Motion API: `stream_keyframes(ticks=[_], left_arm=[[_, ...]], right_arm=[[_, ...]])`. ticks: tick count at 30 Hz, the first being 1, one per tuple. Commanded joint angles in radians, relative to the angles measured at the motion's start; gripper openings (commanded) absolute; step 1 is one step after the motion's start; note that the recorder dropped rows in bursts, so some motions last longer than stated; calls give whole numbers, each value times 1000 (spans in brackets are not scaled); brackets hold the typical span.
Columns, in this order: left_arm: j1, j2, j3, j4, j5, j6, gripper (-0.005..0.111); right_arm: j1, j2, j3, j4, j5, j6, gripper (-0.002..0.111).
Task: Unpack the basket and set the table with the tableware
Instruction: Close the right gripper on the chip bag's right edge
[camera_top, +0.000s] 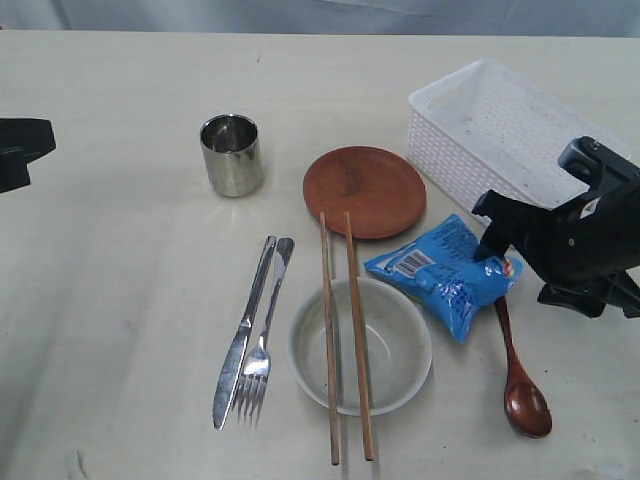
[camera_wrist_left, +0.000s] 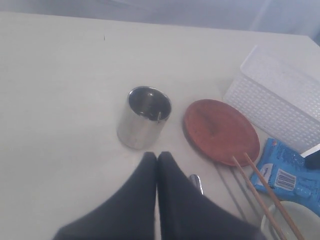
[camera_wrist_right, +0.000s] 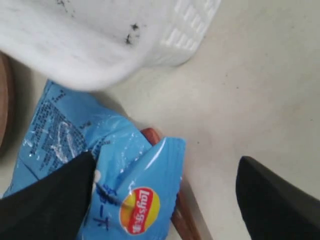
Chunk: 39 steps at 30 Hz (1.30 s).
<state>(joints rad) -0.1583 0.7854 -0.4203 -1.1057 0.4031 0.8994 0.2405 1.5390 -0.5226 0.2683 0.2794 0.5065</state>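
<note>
2 hands: left hand (camera_wrist_left: 156, 156) pinched closed; right hand (camera_wrist_right: 167, 162) wide over snack packet (camera_top: 447, 275).

Left gripper (camera_wrist_left: 157, 160) pinched closed; right gripper (camera_wrist_right: 167, 164) spread wide.

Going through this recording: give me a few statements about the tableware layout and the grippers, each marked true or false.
1. The chopsticks lie across the bowl. True.
2. The steel cup lies on its side. False: it stands upright.
3. The snack packet covers part of the spoon handle. True.
4. The left gripper is open. False: its fingers are pressed together.
5. The fork lies between bowl and spoon. False: it lies beside the knife, on the bowl's other side.
</note>
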Motion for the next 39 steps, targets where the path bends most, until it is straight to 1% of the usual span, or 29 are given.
stream_keyframes(ticks=[1, 11, 13, 14, 15, 17, 18, 21, 23, 24, 33, 39], left_arm=[[-7, -4, 4, -6, 6, -2, 0], [-7, -4, 4, -6, 6, -8, 0], [-7, -4, 4, -6, 6, -8, 0], [-7, -4, 4, -6, 6, -8, 0], [-7, -4, 4, -6, 6, -8, 0], [-7, -4, 4, -6, 6, -8, 0], [-7, -4, 4, -6, 6, -8, 0], [-7, -4, 4, -6, 6, -8, 0], [-7, -4, 4, -6, 6, -8, 0], [-7, -4, 4, -6, 6, -8, 0], [-7, -4, 4, -6, 6, -8, 0], [-7, -4, 4, -6, 6, -1, 0]], right_arm=[[-3, 1, 2, -3, -16, -7, 73], [-3, -1, 0, -1, -1, -38, 73], [-3, -1, 0, -1, -6, -40, 70], [-3, -1, 0, -1, -8, -40, 67], [-3, -1, 0, -1, -11, -40, 61], [-3, -1, 0, -1, -12, -40, 46], [-3, -1, 0, -1, -12, -40, 36], [-3, -1, 0, -1, -16, -40, 15], [-3, -1, 0, -1, -19, -40, 3], [-3, -1, 0, -1, -19, -35, -1], [-3, -5, 0, 12, -34, -33, 0], [-3, -70, 0, 19, -41, -33, 0]])
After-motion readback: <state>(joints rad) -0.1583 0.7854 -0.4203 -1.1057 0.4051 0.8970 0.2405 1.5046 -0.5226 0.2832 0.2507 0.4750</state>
